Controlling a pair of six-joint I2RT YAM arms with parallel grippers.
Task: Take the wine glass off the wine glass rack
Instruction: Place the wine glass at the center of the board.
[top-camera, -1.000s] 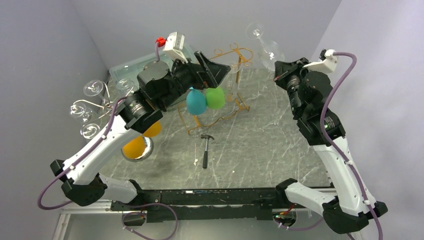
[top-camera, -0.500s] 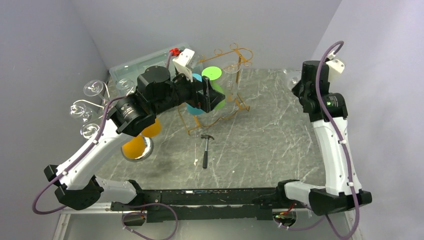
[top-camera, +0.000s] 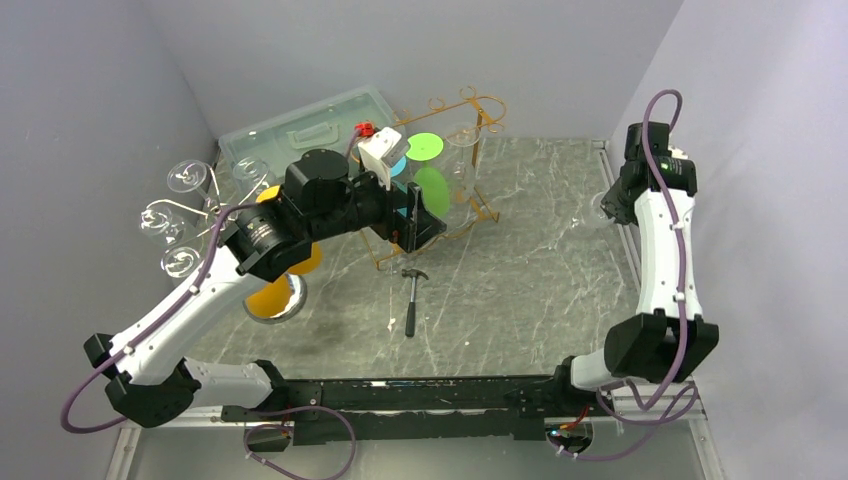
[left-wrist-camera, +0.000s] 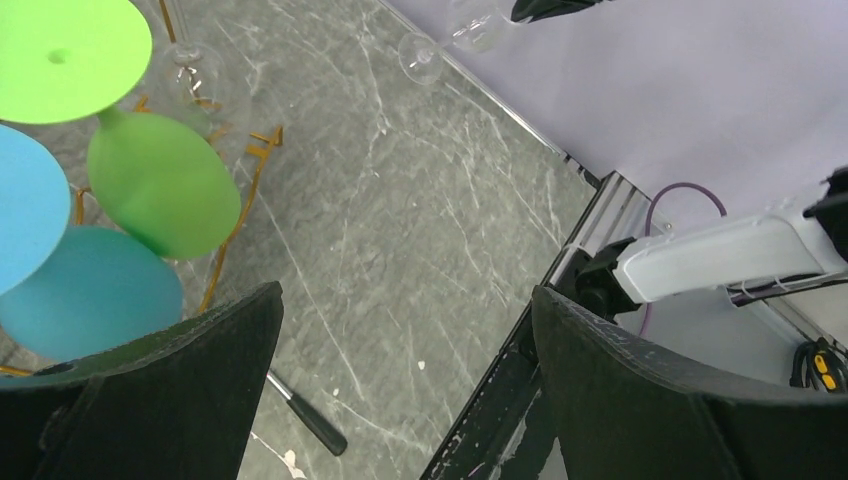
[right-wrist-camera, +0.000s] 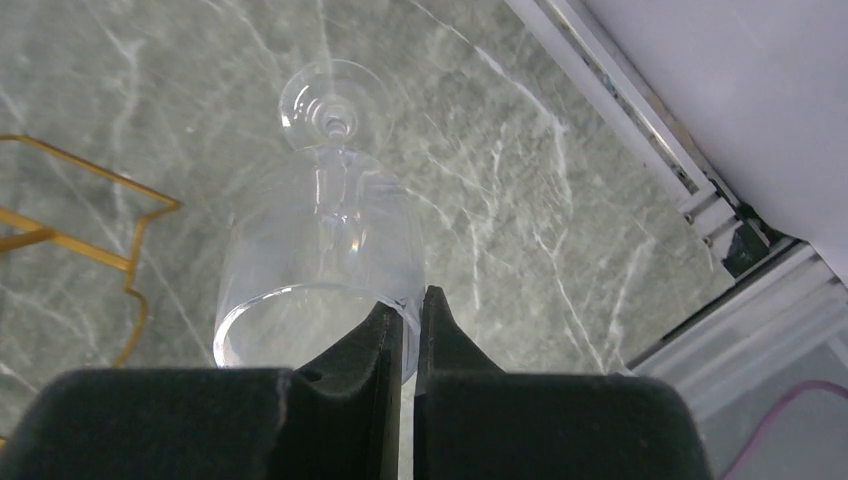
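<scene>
Pinching the clear wine glass (right-wrist-camera: 318, 235) by its rim with the right gripper (right-wrist-camera: 410, 305), fingers narrowed to a thin slit over the glass wall. Holding it off the wine glass rack (top-camera: 470, 100), well to the right of it and close to the right edge of the table (top-camera: 540, 280), bowl toward the wrist and foot pointing down at the marble; cannot tell whether the foot touches. Reaching over the near side of the rack with the left gripper (left-wrist-camera: 405, 300), spread wide and gripping nothing. Facing a green glass (left-wrist-camera: 160, 195) and a blue glass (left-wrist-camera: 90, 290), hung by their feet on the gold wire, just beside each other. Showing a second clear glass (top-camera: 463, 140) on the far right part of the rack. Lying on the marble near the rack: a hammer (top-camera: 411, 298). Standing at the far left: a plastic bin (top-camera: 300, 125). Sitting at the near left: the round metal base of a second glass rack with orange glasses hanging over it.
</scene>
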